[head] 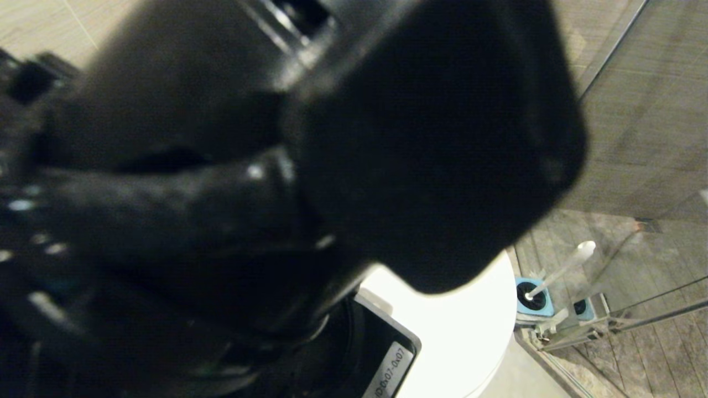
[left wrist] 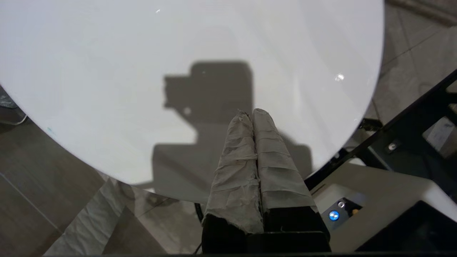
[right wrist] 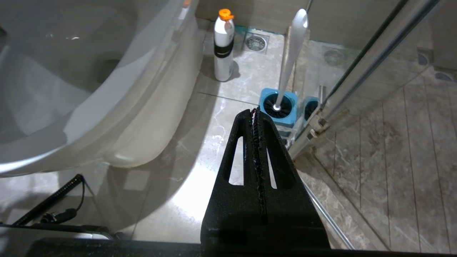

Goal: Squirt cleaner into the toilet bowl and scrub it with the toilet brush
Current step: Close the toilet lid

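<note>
- left gripper (left wrist: 252, 113), fingers wrapped in pale grey cloth tape, is sitting pressed fully together with nothing between them, hanging above the closed glossy white lid of the toilet bowl (left wrist: 107, 71); whether the tips are touching the lid cannot be told
- gripper and wrist are casting a dark blocky shadow on the lid right under the tips
- in the head view a blurred black arm body (head: 221, 193) is filling most of the frame, close to the camera, hiding the left gripper itself
- right gripper (right wrist: 255, 111), black slotted fingers, is closed tight on nothing, hanging low over the pale marble floor (right wrist: 185, 185) beside the bowl's outer wall
- toilet brush (right wrist: 291, 46), slim whitish handle with rounded knob end, is standing tilted in its square blue-topped holder (right wrist: 266, 101) on the floor, between the toilet and the glass shower partition (right wrist: 375, 53); no gripper is touching it
- white spray bottle with black band and orange cap (right wrist: 224, 46) is standing upright on the floor by the toilet base, near a round steel floor drain (right wrist: 255, 43)
- black cable (right wrist: 53, 200) is lying on the floor near the robot base
</note>
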